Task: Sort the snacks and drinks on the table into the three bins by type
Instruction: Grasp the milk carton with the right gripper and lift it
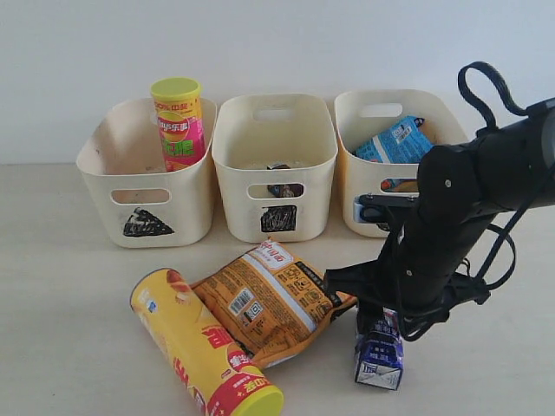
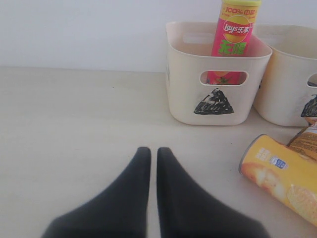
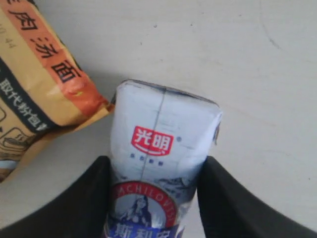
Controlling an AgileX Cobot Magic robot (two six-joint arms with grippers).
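My right gripper (image 3: 154,159) is shut on the blue-and-white carton (image 3: 161,148), which lies on its side on the table (image 1: 69,286) at the front right (image 1: 379,354). The orange-brown packet (image 1: 273,299) lies just left of it, partly behind the yellow-red can (image 1: 204,347) lying on its side. A pink-green can (image 1: 178,121) stands in the triangle bin (image 1: 104,165). Through the square bin's (image 1: 234,173) handle slot a dark carton (image 1: 283,188) shows. In the right bin (image 1: 351,130) lies the blue packet (image 1: 395,141). My left gripper (image 2: 153,151) is shut and empty over bare table.
The right arm (image 1: 460,208) covers the front of the right bin, hiding its mark. A white wall rises behind the bins. In the left wrist view the triangle bin (image 2: 183,89) is ahead and the yellow-red can (image 2: 285,173) off to one side.
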